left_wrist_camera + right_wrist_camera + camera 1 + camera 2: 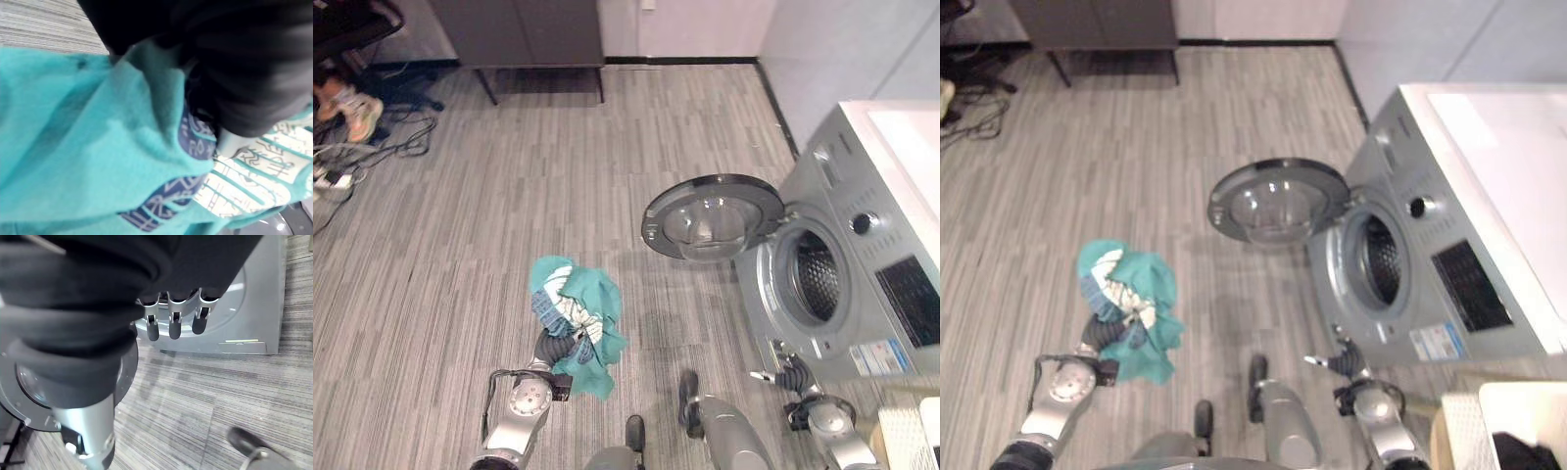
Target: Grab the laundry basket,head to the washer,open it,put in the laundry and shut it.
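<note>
Under teal laundry (578,318) — left hand (551,345) (fingers hidden) — washer (847,264) open.

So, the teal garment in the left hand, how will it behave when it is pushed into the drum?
The teal garment hangs bunched and drooping from the left hand, so it is probably floppy and light. A loose fold may trail below and catch on the rim of the washer opening. Being soft cloth, it should crumple rather than slide in.

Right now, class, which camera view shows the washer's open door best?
The left eye view: the whole round door stands swung open beside the drum. The right eye view shows it too. The right wrist view catches part of its rim; the left wrist view, an edge.
</note>
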Controlling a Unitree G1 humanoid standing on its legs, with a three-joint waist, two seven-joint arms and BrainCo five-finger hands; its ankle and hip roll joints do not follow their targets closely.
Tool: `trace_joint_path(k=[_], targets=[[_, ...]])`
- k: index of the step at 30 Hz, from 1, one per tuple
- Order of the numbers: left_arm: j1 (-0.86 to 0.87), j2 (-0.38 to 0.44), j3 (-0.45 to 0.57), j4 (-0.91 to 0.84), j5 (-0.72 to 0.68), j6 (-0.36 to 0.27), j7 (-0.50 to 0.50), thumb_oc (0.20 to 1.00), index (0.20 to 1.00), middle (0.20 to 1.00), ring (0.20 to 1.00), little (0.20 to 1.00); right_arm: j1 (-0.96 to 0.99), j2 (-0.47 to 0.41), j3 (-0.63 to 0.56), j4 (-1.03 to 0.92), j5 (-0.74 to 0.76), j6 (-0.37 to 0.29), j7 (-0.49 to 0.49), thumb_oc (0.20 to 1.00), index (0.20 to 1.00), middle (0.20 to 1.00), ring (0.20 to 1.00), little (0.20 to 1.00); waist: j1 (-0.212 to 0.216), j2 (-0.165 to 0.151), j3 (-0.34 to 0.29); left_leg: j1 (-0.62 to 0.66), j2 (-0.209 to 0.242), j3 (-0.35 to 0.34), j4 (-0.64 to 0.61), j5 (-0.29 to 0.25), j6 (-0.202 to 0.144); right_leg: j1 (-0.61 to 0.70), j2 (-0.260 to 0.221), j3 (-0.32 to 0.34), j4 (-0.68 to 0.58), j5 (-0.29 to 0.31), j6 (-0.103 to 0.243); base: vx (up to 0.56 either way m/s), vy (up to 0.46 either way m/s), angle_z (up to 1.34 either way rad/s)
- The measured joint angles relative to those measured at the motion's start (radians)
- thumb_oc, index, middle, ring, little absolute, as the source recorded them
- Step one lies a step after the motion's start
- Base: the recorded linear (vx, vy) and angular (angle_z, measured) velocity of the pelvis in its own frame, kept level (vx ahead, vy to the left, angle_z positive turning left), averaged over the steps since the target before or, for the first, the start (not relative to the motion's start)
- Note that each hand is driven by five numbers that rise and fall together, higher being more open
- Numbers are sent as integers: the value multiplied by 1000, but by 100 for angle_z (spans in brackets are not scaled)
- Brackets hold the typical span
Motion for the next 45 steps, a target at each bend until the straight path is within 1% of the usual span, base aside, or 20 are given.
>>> trace_joint_path(k=[6,8,9,10,11,12,14,17,20,21,22,25,27,29,30,31,32,34,37,45], targets=[[38,-2,-25,9,32,7,-26,200,200,200,200,200,10,5,-5,34,0,7,9,1000,1000,1000,1000,1000,-4,-8,-10,97,50,-55,42,-129,-91,76,-24,-166,-65,162,-22,304,-78,36],[32,-6,-50,-7,40,8,-49,200,200,200,200,200,14,12,-5,45,0,9,16,1000,1000,1000,1000,1000,-38,-18,-16,111,79,-51,193,-125,-147,166,26,-116,-54,118,-112,352,-133,31],[54,-6,-54,-54,41,5,-61,200,200,200,200,200,15,-15,-6,43,2,-2,28,1000,1000,1000,1000,1000,-30,-42,-63,-242,59,-41,878,106,-289,304,59,-11,-240,123,-119,406,-88,-68],[50,4,-67,-52,41,3,-58,200,200,200,200,200,5,-28,-3,43,2,-10,29,1000,1000,1000,1000,1000,-18,-21,-74,-355,94,-17,1024,56,-250,315,83,15,-242,147,-186,532,44,-115],[10,11,-96,-53,41,7,-59,200,200,200,200,200,0,-30,24,50,2,-5,27,1000,1000,1000,1000,1000,-43,-54,-77,-490,109,10,879,-56,-162,323,95,54,-255,143,-211,688,175,-144],[-38,16,-123,-50,41,2,-64,200,200,200,200,200,-33,-24,43,79,2,-4,28,1000,1000,1000,1000,1000,-7,-108,-52,-463,101,3,333,-25,-144,336,87,110,-290,159,-178,439,170,-117],[-34,7,-138,-31,42,5,-72,200,200,200,200,200,-71,-27,48,128,2,-4,21,1000,1000,1000,1000,1000,3,-94,-27,-426,120,-110,103,37,-167,410,133,176,-316,180,-173,371,217,-131],[-45,0,-183,-2,47,6,-75,200,200,200,200,200,-75,-49,72,160,1,-7,3,1000,1000,1000,1000,1000,11,-27,-22,-428,55,-331,74,72,-178,498,183,293,-286,87,-208,461,378,-153],[-25,-10,-235,16,47,9,-91,200,200,200,200,200,-33,-56,39,192,2,-2,2,1000,1000,1000,1000,1000,-7,36,-33,-353,47,-251,126,78,-93,537,181,347,-197,-1,-164,306,367,-112],[-3,3,-265,-1,47,4,-102,200,200,200,200,200,-8,-68,45,190,2,0,4,1000,1000,1000,1000,1000,-11,48,-41,-329,46,-220,121,166,-97,532,170,344,-158,-36,-137,193,283,-97],[6,11,-273,-9,47,5,-102,200,200,200,200,200,-1,-71,65,191,2,11,4,1000,1000,1000,1000,1000,-19,49,-42,-320,33,-203,126,214,-82,533,152,343,-134,-57,-108,97,168,-63],[-15,54,-248,-20,47,6,-96,200,200,200,200,200,-43,-18,78,171,2,11,11,1000,1000,1000,1000,1000,1,-2,-43,-271,6,-61,70,192,-59,412,49,317,42,-140,-50,147,205,-133],[-54,80,-218,-20,46,7,-90,200,200,200,200,200,-94,6,79,131,2,11,15,1000,1000,1000,1000,1000,19,-16,-41,-228,8,94,40,159,-37,327,-81,189,102,-126,-27,144,152,-168],[-76,98,-193,-14,45,7,-78,200,200,200,200,200,-102,18,82,84,1,-2,18,1000,1000,1000,1000,1000,-4,-9,-40,-196,9,151,32,132,-47,308,-136,109,73,-105,7,110,135,-150],[-100,126,-163,-14,45,0,-54,200,200,200,200,200,-98,65,83,101,1,-2,21,1000,1000,1000,1000,1000,7,-53,-50,-201,25,234,120,-21,-140,278,-197,-64,9,-16,-6,92,113,-115],[-107,150,-168,-28,45,-5,-55,200,200,200,200,200,-98,67,81,94,1,-7,23,1000,1000,1000,1000,1000,12,-63,-45,-257,52,198,317,-44,6,255,-237,-78,33,8,36,172,55,-207],[-94,132,-166,-22,45,1,-54,200,200,200,200,200,-94,66,81,118,1,3,27,1000,1000,1000,1000,1000,30,-62,-57,-211,69,251,286,-109,-49,232,-280,-145,46,25,58,138,-30,-131],[-86,106,-156,-32,43,-1,-57,200,200,200,200,200,-70,59,77,117,1,11,27,1000,1000,1000,1000,1000,14,-44,-69,-156,64,308,205,-84,-74,238,-273,-226,30,29,52,82,-49,-111],[-77,99,-174,-42,43,-2,-62,200,200,200,200,200,-64,44,72,116,1,12,26,1000,1000,1000,1000,1000,-7,-36,-80,-130,34,334,159,-53,-39,285,-259,-250,-45,31,55,64,-108,-51],[8,58,-171,-61,42,-6,-54,200,200,200,200,200,7,28,60,126,3,10,28,1000,1000,1000,1000,1000,-49,20,-100,-51,99,417,132,-34,-106,279,-84,-93,-61,28,-16,64,-257,-25]])
